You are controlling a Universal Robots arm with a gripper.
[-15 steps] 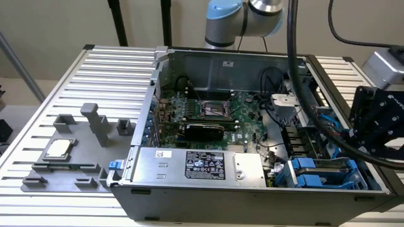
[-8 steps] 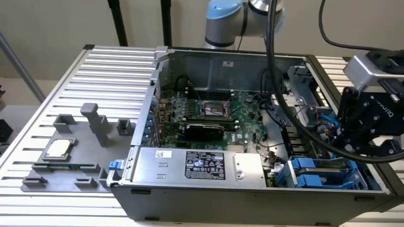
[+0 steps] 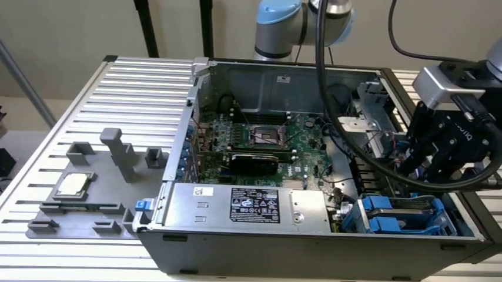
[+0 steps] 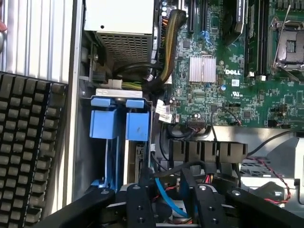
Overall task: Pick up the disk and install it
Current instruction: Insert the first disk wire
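Matte black gripper (image 3: 433, 175), jaws parted, near boxy blue plastic carriers (image 4: 103, 123)

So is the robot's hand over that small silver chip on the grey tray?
No, the hand hangs over the open computer case, apart from the chip.

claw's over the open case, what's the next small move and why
Probably ease the claw toward the blue carriers in the drive bay. It hangs open and empty above the cables beside that bay, not lined up with either carrier; which one holds a drive, I cannot tell.
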